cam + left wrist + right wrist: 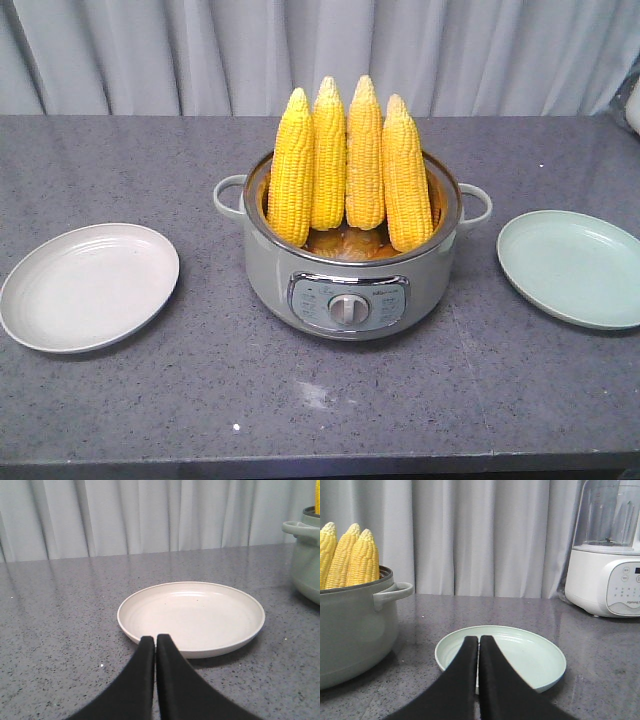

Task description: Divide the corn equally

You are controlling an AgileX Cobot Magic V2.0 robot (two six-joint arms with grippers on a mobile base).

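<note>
Several yellow corn cobs (348,165) stand upright, tips up, in a grey-green electric pot (345,290) at the middle of the counter. The corn (350,557) also shows at the left of the right wrist view. A cream plate (88,285) lies left of the pot and a pale green plate (570,265) right of it; both hold nothing. My left gripper (155,638) is shut and holds nothing, just short of the cream plate (192,615). My right gripper (478,638) is shut and holds nothing, in front of the green plate (525,655). Neither gripper shows in the front view.
A white blender (607,550) stands at the back right of the grey counter (320,400). The pot's side handle (392,592) sticks out toward the green plate. A pale curtain (320,50) hangs behind the counter.
</note>
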